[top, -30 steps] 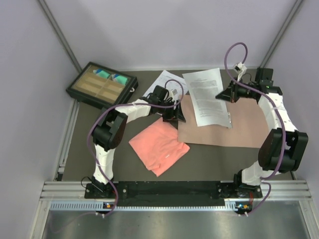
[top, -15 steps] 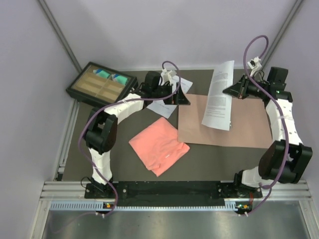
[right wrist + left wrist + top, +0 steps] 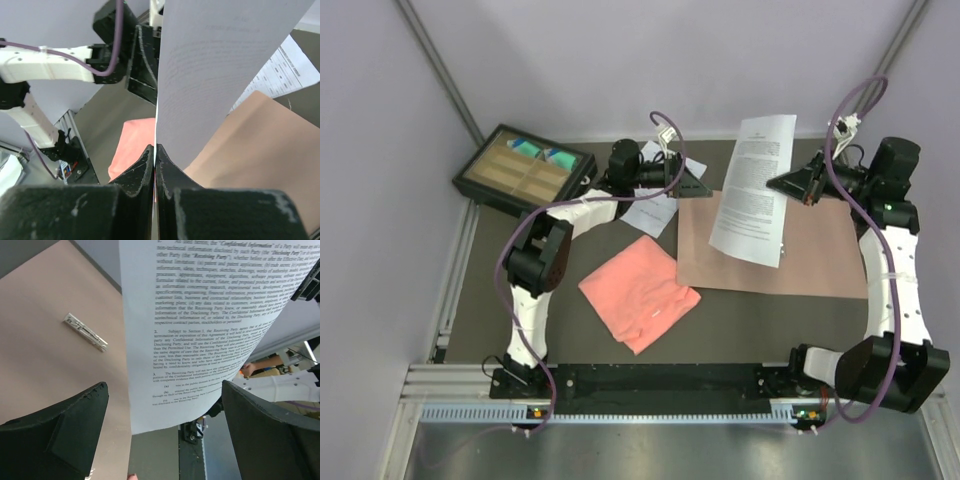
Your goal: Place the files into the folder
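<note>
My right gripper (image 3: 782,184) is shut on the edge of a white file of dense text (image 3: 752,190), which hangs tilted in the air above the brown folder (image 3: 820,255). In the right wrist view the fingers (image 3: 150,165) pinch that sheet (image 3: 215,75). The folder lies flat and open, and its metal clip (image 3: 86,332) shows in the left wrist view. A second file (image 3: 653,212), with a table layout (image 3: 287,75), lies on the table left of the folder, partly under my left gripper (image 3: 698,186). That gripper (image 3: 164,390) is open, holds nothing and faces the hanging sheet (image 3: 200,325).
A salmon-pink folded cloth (image 3: 640,290) lies near the front, left of the folder. A black tray with compartments (image 3: 525,168) sits tilted at the back left corner. Grey walls close in on the table's back and sides.
The right gripper has raised the dense-text file off the folder and swung it upright. The left gripper has opened wide and moved from the folder's left edge toward the back.
</note>
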{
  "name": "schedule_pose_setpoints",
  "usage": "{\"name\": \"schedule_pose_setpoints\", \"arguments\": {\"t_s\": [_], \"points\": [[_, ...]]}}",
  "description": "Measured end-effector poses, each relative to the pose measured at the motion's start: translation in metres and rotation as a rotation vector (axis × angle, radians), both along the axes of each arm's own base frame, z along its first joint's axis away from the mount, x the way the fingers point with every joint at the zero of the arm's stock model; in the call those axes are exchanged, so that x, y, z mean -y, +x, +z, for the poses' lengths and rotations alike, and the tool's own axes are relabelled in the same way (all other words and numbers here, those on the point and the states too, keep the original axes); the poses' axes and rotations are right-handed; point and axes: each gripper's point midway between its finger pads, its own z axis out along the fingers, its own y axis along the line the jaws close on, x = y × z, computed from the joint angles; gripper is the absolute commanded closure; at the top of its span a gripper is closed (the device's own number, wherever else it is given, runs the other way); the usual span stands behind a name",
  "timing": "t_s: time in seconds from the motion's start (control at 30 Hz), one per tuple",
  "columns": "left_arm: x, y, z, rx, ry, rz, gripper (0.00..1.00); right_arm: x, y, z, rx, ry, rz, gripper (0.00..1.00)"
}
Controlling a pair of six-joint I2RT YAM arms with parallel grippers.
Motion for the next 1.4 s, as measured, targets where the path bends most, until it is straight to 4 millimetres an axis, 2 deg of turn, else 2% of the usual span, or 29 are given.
{"name": "schedule_pose_setpoints", "arguments": {"t_s": [0.27, 0.33, 0.43, 0.53, 0.6, 0.67, 0.7, 0.77, 0.8, 0.93, 1.1, 1.2, 1.23, 1.27, 1.4], "points": [[0.001, -0.012, 0.015, -0.02, -0.145, -0.107, 0.01, -0.014, -0.022, 0.02, 0.059, 0.014, 0.071, 1.0], [0.002, -0.013, 0.014, -0.043, -0.173, -0.136, 0.02, -0.015, -0.024, 0.021, 0.061, 0.017, 0.08, 1.0], [0.007, -0.012, 0.008, -0.12, -0.189, -0.169, 0.08, -0.016, -0.027, 0.022, 0.061, 0.019, 0.088, 1.0], [0.011, -0.011, -0.002, -0.228, -0.184, -0.185, 0.18, -0.017, -0.028, 0.023, 0.062, 0.02, 0.089, 1.0], [0.012, -0.013, -0.004, -0.29, -0.179, -0.193, 0.31, -0.017, -0.028, 0.023, 0.062, 0.02, 0.089, 1.0], [0.012, -0.013, -0.003, -0.318, -0.179, -0.197, 0.39, -0.017, -0.028, 0.021, 0.058, 0.021, 0.088, 1.0], [0.011, -0.014, -0.001, -0.322, -0.183, -0.2, 0.48, -0.017, -0.028, 0.02, 0.055, 0.022, 0.088, 1.0], [0.011, -0.015, 0.002, -0.33, -0.189, -0.204, 0.55, -0.016, -0.027, 0.017, 0.047, 0.023, 0.083, 1.0], [0.011, -0.016, 0.002, -0.337, -0.19, -0.205, 0.62, -0.016, -0.026, 0.015, 0.041, 0.023, 0.079, 1.0], [0.011, -0.017, 0.005, -0.356, -0.193, -0.209, 0.78, -0.015, -0.022, 0.006, 0.01, 0.03, 0.058, 1.0], [0.008, -0.017, 0.01, -0.366, -0.2, -0.203, 0.89, -0.013, -0.018, -0.002, -0.02, 0.038, 0.037, 0.99], [0.005, -0.016, 0.011, -0.372, -0.203, -0.192, 0.94, -0.011, -0.015, -0.006, -0.035, 0.032, 0.017, 0.93], [0.004, -0.015, 0.01, -0.377, -0.202, -0.188, 0.96, -0.01, -0.014, -0.008, -0.043, 0.029, 0.005, 0.86], [0.002, -0.014, 0.009, -0.383, -0.203, -0.18, 0.99, -0.009, -0.012, -0.01, -0.052, 0.025, -0.008, 0.83], [-0.01, -0.008, 0.004, -0.411, -0.201, -0.142, 1.0, -0.005, -0.006, -0.016, -0.082, 0.021, -0.054, 0.71]]}}
